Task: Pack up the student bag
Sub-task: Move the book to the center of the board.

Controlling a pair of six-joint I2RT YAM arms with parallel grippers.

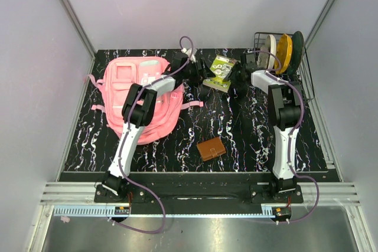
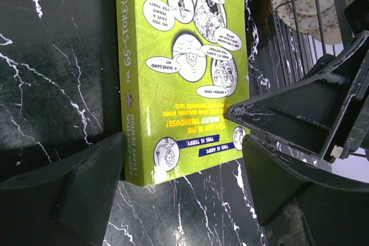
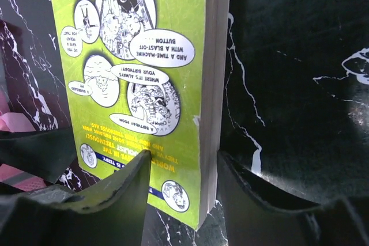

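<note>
A: Where is the student bag [image 1: 121, 84] to be found?

B: It is laid flat at the back left of the table [image 1: 248, 140], front pockets turned up, with the left arm [image 1: 142, 101] reaching across it. It is touched by neither gripper.

A: And how are the jaws set?

B: The left gripper [image 2: 183, 142] is seen spread wide, with one end of a green book [image 2: 184, 67] lying between its fingers [image 2: 75, 182]. The right gripper [image 3: 184, 159] is set narrower about the book's page edge. Whether the book is actually pinched cannot be told.

A: How is the bag expected to handle?

B: It is judged soft and limp, light for its bulk, and not fragile. If lifted by one point, it would likely sag and fold, and its mouth would probably fall shut unless held apart. The cloth should not be slippery, though loose fabric may bunch between the fingers.

A: Where should it be taken?

B: A firm part is preferred: a pink strap [image 1: 194, 105], or the stitched rim beside the main zip. Whether that zip is open cannot be made out. The rim would best be held by one gripper while things are slid in by the other.
</note>
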